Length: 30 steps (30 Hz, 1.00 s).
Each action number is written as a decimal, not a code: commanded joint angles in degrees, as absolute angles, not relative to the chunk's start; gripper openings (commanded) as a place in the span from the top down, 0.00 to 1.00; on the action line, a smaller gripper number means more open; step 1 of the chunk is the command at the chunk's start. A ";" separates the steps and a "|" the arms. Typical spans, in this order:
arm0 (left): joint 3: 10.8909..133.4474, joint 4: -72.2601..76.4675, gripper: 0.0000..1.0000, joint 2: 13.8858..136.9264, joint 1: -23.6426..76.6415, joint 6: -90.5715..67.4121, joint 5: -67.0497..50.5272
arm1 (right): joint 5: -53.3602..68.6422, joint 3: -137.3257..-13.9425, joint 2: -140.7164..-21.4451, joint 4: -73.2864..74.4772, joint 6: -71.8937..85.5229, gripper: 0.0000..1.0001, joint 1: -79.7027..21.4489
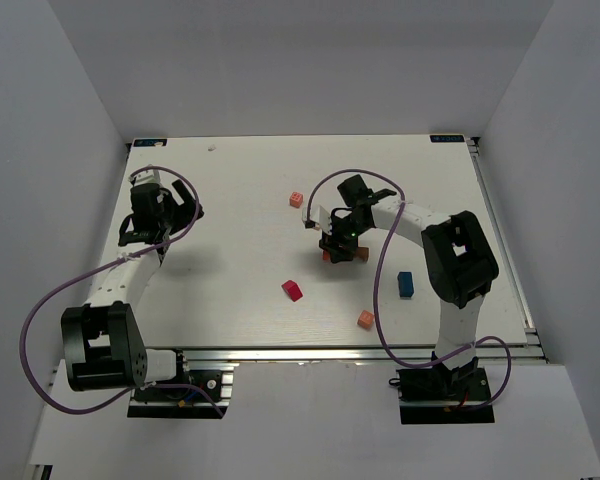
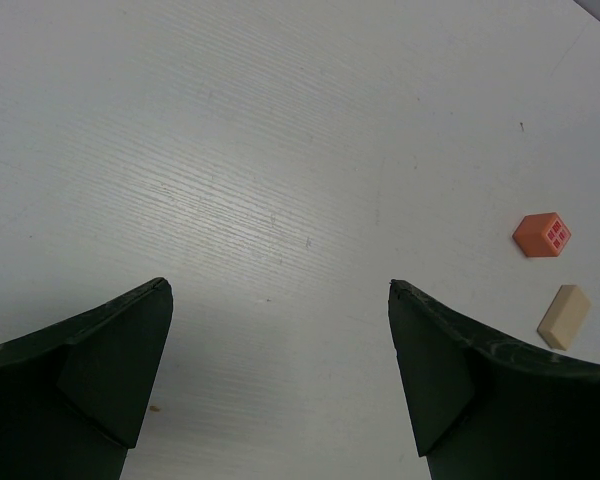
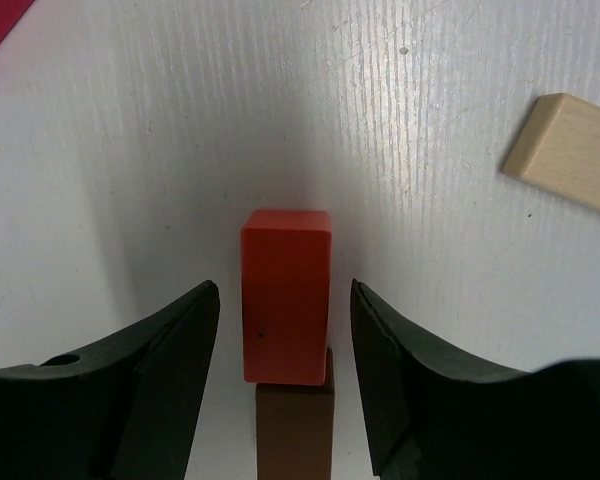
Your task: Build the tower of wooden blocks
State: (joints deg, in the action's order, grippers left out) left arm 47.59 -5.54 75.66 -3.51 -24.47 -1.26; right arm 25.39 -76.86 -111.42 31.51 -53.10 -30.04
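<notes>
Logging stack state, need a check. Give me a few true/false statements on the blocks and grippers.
1. The orange-red block rests on the brown block. True.
2. The right gripper is clamped on it. False: its jaws stand open, with a gap on each side.
3. The left gripper holds a block. False: it is open, with nothing between its jaws.
4. The tan block lies apart from those two. True.
5. The blue block tops them. False: it lies alone.
</notes>
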 commanded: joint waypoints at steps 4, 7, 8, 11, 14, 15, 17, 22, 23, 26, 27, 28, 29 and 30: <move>47.72 -5.01 0.02 75.41 -3.25 -24.43 -1.14 | 24.87 -76.20 -110.48 29.98 -52.30 0.37 -30.32; 47.29 -4.40 0.02 75.41 -3.25 -24.35 -1.76 | 24.70 -76.20 -110.74 28.65 -52.21 0.37 -30.24; 47.29 -4.39 0.02 75.50 -3.16 -24.43 -1.84 | 24.78 -76.20 -110.83 28.65 -52.29 0.37 -30.32; 47.29 -4.48 0.02 75.50 -3.16 -24.26 -2.11 | 24.61 -76.38 -111.00 28.39 -52.38 0.38 -30.32; 47.11 -4.13 0.02 75.41 -3.25 -24.17 -2.29 | 24.26 -76.29 -110.92 28.04 -52.30 0.37 -30.32; 47.02 -4.13 0.02 75.50 -3.25 -24.17 -2.46 | 24.00 -76.12 -110.83 27.60 -52.12 0.37 -30.32; 47.02 -4.04 0.02 75.59 -3.25 -24.17 -2.46 | 23.47 -75.76 -110.83 27.34 -52.03 0.37 -30.23; 46.93 -3.69 0.02 75.76 -3.16 -24.17 -2.90 | 23.20 -75.23 -110.48 26.98 -51.94 0.38 -30.15; 46.93 -3.60 0.02 75.85 -3.25 -24.08 -2.99 | 23.12 -75.15 -110.48 26.98 -52.12 0.38 -30.23; 47.11 -3.60 0.02 76.38 -3.16 -24.17 -3.08 | 22.85 -74.80 -110.39 26.98 -52.47 0.38 -30.23; 47.20 -3.78 0.02 76.46 -3.25 -24.17 -3.16 | 22.68 -74.71 -110.30 26.98 -52.56 0.39 -30.23; 47.20 -3.69 0.02 76.64 -3.16 -24.17 -3.16 | 22.68 -74.62 -110.30 26.98 -52.65 0.39 -30.15; 47.20 -3.60 0.02 76.73 -3.16 -24.17 -3.16 | 22.68 -74.53 -110.22 26.72 -52.65 0.39 -30.23; 47.20 -3.60 0.02 76.73 -3.16 -24.17 -3.25 | 22.68 -74.53 -110.13 26.72 -52.65 0.39 -30.15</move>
State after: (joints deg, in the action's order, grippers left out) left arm 47.31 -4.29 76.93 -3.51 -24.45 -2.37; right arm 22.59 -74.94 -111.42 27.88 -52.51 -30.02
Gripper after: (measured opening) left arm 0.979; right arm 0.612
